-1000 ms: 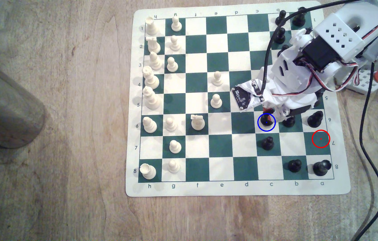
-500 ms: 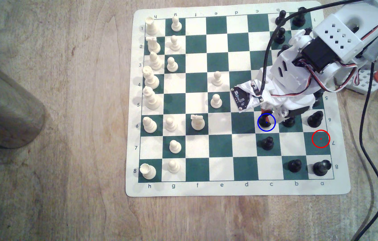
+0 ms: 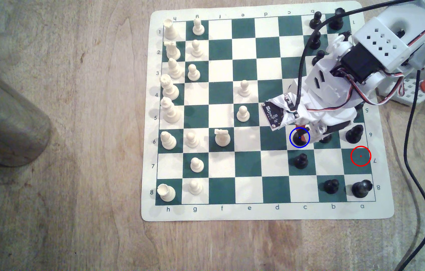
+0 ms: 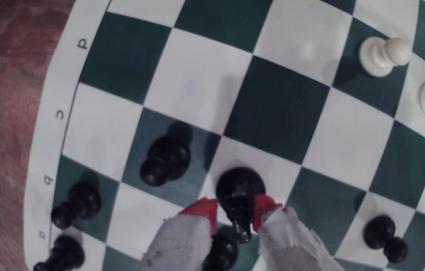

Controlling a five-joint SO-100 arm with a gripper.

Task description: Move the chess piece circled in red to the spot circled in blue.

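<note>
The glossy black chess piece (image 3: pixel 296 138) with the snout-like top stands upright on the cream square ringed in blue (image 3: pixel 291 146). In the wrist view this piece (image 4: pixel 240 185) rests on the same cream square (image 4: pixel 234 156). My gripper (image 3: pixel 302 135) reaches down over it. In the wrist view the gripper (image 4: pixel 234 208) has one red-tipped finger (image 4: pixel 203 209) on each side of the piece's top. A thin gap shows on one side, so the gripper is slightly open. The green square ringed in red (image 3: pixel 360 156) holds no piece.
Black pawns stand close by (image 3: pixel 301 161) (image 3: pixel 325 138), and a taller black piece (image 3: pixel 354 134) stands nearer the exterior view's right. White pawns (image 3: pixel 243 114) stand toward its left. A black cable (image 3: pixel 414 161) hangs at the mat's right edge. A grey cylinder (image 3: pixel 5 117) lies far left.
The wrist has shifted slightly down and right in the exterior view, and a red fingertip now shows inside the blue ring beside the piece. The piece itself has stayed put.
</note>
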